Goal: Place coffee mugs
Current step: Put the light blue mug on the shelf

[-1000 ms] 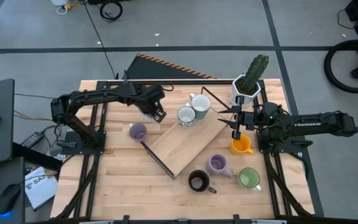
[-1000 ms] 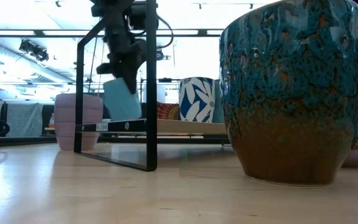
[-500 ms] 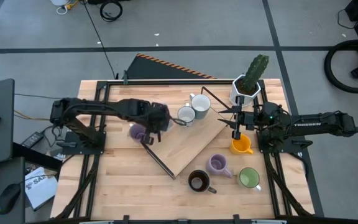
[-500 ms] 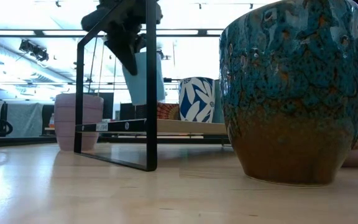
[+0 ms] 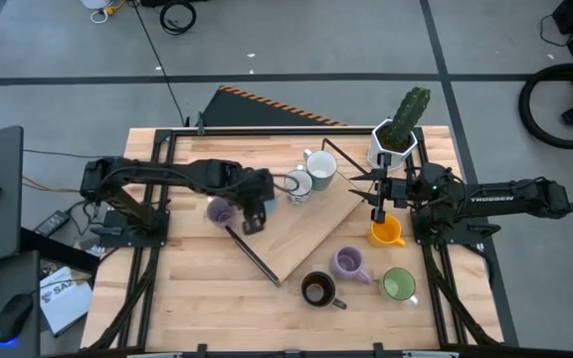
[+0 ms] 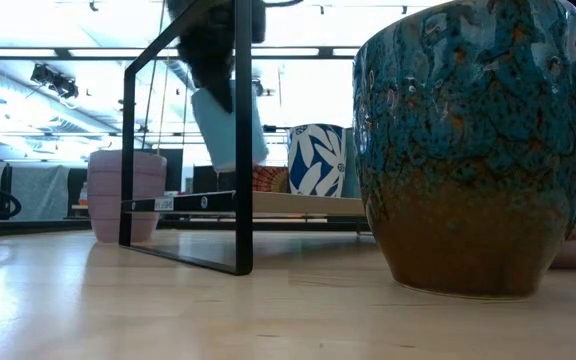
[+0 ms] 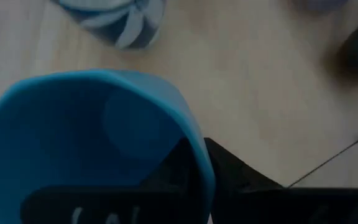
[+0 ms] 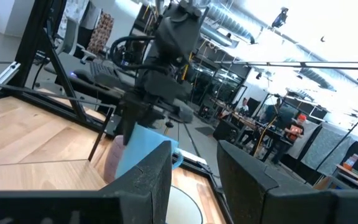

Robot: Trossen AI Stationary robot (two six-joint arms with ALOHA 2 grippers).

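Inside left claw (image 7: 185,186), blue mug (image 7: 92,143), wrist-only

The held mug (image 7: 86,130) is bright blue. One mug (image 6: 473,140) is speckled teal over brown. Another (image 6: 316,160) is white with blue leaves. Orange (image 5: 386,233), green (image 5: 399,286), and lavender (image 5: 347,263) mugs sit on the pale wood surface (image 5: 197,298).

Pale wooden table (image 5: 197,298), glossy speckled-glaze teal-and-brown mug (image 6: 473,150), smooth blue mug (image 7: 86,143)

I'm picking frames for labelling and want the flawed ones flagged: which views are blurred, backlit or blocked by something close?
Left wrist view: all soft; the blue mug fills it, table blurred. Low view: the teal-and-brown mug close up blocks the right half; bright ceiling lights leave the left pincer a dark silhouette. Right wrist view: bright glare overhead. High view: evenly lit, sharp.
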